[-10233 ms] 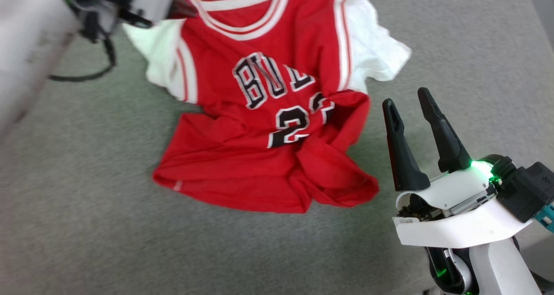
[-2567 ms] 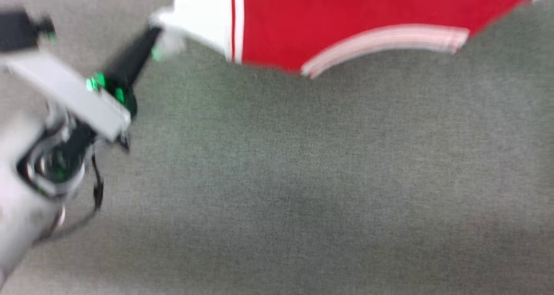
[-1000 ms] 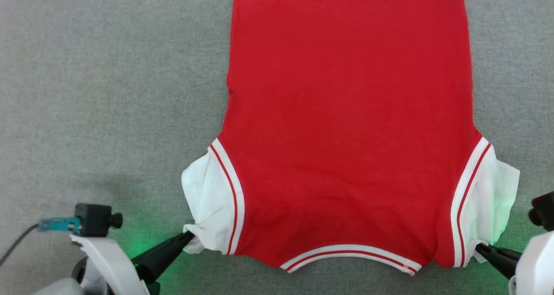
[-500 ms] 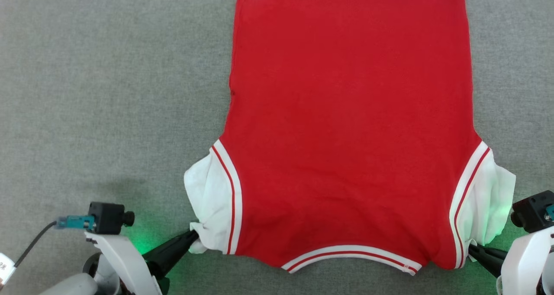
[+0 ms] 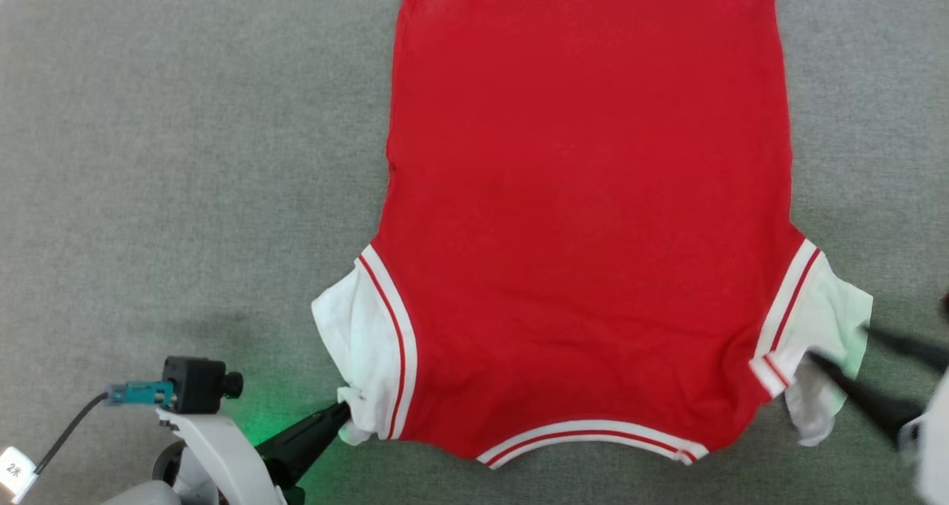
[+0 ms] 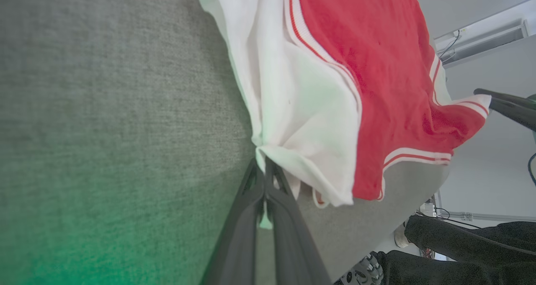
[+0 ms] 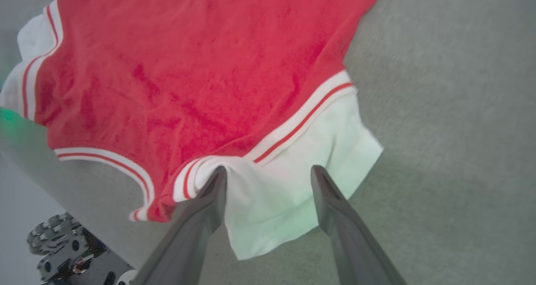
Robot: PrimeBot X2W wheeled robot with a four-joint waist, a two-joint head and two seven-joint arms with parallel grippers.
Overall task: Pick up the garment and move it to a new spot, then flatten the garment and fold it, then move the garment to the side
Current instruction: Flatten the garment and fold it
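**Right gripper lets go of its sleeve; left gripper holds on**

The garment (image 5: 586, 216) lies spread flat on the grey bench (image 5: 148, 156), plain red side up. Its striped collar (image 5: 586, 438) is close to the near edge and its hem points to the far edge.

Half a second ago both grippers pinched a white sleeve each. Now the right gripper (image 5: 839, 344) has its two dark fingers spread wide. They straddle the right sleeve (image 5: 823, 305) without clamping it. That sleeve is still raised off the bench by one fingertip, and its striped cuff near the collar has curled over into a small fold.

The left gripper (image 5: 337, 414) stays pressed together on the near corner of the left sleeve (image 5: 348, 334). The cloth bunches into a small knot at its tips.

What this means for you: the move to a new spot looks done, and the flattening looks nearly done. The body is smooth, but both sleeves are rumpled. The curled cuff on the right probably needs smoothing before any fold. The left side has yet to be released.

Containers: no box, basket or tray comes into this. The garment rests directly on the bench and nothing lies on top of it.
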